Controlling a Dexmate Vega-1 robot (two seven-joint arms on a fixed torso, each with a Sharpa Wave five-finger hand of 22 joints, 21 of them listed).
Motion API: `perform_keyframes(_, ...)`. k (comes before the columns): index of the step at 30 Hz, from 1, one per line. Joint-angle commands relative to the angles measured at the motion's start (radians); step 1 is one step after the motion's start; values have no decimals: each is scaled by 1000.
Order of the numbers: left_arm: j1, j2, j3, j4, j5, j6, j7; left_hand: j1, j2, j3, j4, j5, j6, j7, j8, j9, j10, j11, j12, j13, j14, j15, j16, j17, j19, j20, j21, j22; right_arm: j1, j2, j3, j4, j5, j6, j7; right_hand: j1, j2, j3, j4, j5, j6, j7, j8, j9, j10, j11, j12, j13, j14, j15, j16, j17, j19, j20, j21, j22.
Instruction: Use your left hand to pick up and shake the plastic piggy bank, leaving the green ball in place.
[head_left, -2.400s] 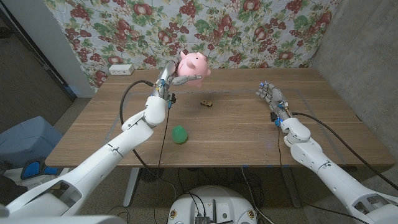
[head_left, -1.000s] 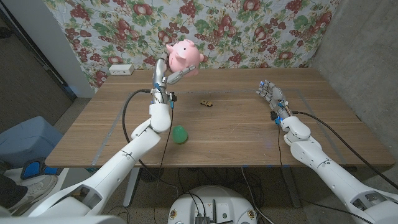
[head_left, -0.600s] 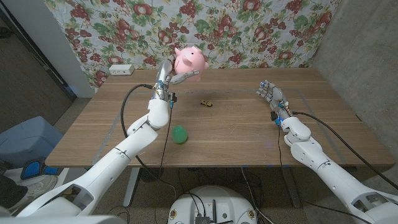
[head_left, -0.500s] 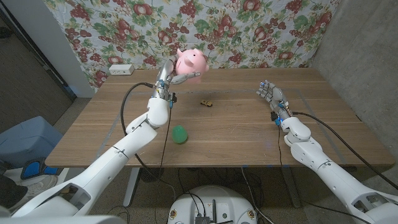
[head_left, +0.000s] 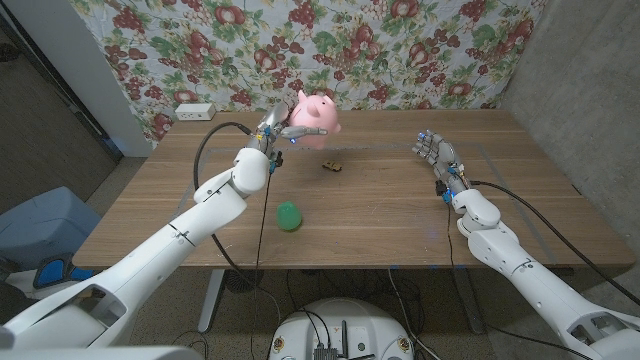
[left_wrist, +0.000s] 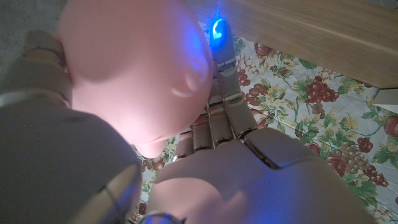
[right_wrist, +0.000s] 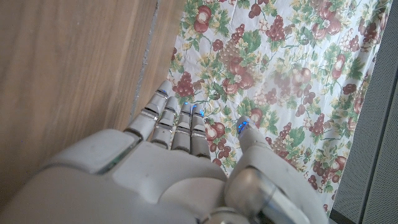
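Since half a second ago my left hand (head_left: 277, 134) has dropped and swung the pig (head_left: 313, 113) lower and a little to the right, so it now hangs above the far part of the table (head_left: 400, 210) rather than up against the curtain (head_left: 420, 50). I grip the pig from its left side, clear of the wood.

From the head, my fingers are mostly hidden behind the pig's body; only a few show at its flank. The left wrist view fills that in: the pig (left_wrist: 130, 68) sits pressed into my hand (left_wrist: 249, 168), fingers (left_wrist: 227, 81) running up alongside it with a blue light at one tip. That view is too close and blurred to show the pig's face or its coin slot.

The ball (head_left: 289, 216) lies on the table near the front, to the right of my left forearm and well apart from the pig. A small tan toy car lies beyond it.

My right hand (head_left: 434, 152) stands over the table's right side, holding nothing, fingers extended close together. The right wrist view shows it (right_wrist: 186, 155) with fingers straight and thumb apart, pointing past the table's far edge toward the curtain. Whether it touches the wood I cannot tell.
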Motion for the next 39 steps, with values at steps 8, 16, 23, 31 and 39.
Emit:
perform_keyframes(8,-23,40,34,-40,-11,49,-35,463,458,73,2,5,445,-232,3,25,373,-356,3,3,366,-412,1,5,-190,-158,7,2,-7,-4,7,-1,10,4,9,1,8,7,-3,-1,12,4,4,6,4,2,4,2,12,2,0,1,6,2,-5,3)
perform_keyframes(16,14,8,11,5,-6,-82,86,463,457,74,2,5,445,-233,2,25,371,-357,2,5,365,-412,-1,4,-191,-158,9,3,2,-2,7,11,11,7,16,1,8,7,-3,-2,14,3,5,6,3,2,4,2,12,1,0,1,6,2,-6,3)
perform_keyframes(23,52,-64,-21,102,6,-290,269,462,458,76,2,5,446,-234,2,25,372,-356,0,5,368,-412,1,7,-190,-158,12,3,7,-1,5,16,8,10,18,1,8,7,-3,-2,15,4,5,6,4,3,4,2,12,2,-1,1,6,2,-7,3)
perform_keyframes(31,62,-148,-43,222,43,-507,438,462,456,77,2,5,448,-235,2,26,374,-360,0,6,370,-412,2,8,-190,-159,14,3,7,2,6,16,12,9,18,0,8,7,-3,-2,15,4,4,6,4,4,4,2,11,1,-1,1,6,2,-9,3)
perform_keyframes(39,63,-184,-56,262,76,-583,486,461,456,78,2,5,449,-238,1,25,375,-361,-1,7,369,-412,1,7,-191,-158,15,3,-1,0,9,13,13,18,20,1,8,7,-3,-2,15,5,4,6,5,5,4,2,13,2,-1,1,7,2,-10,3)
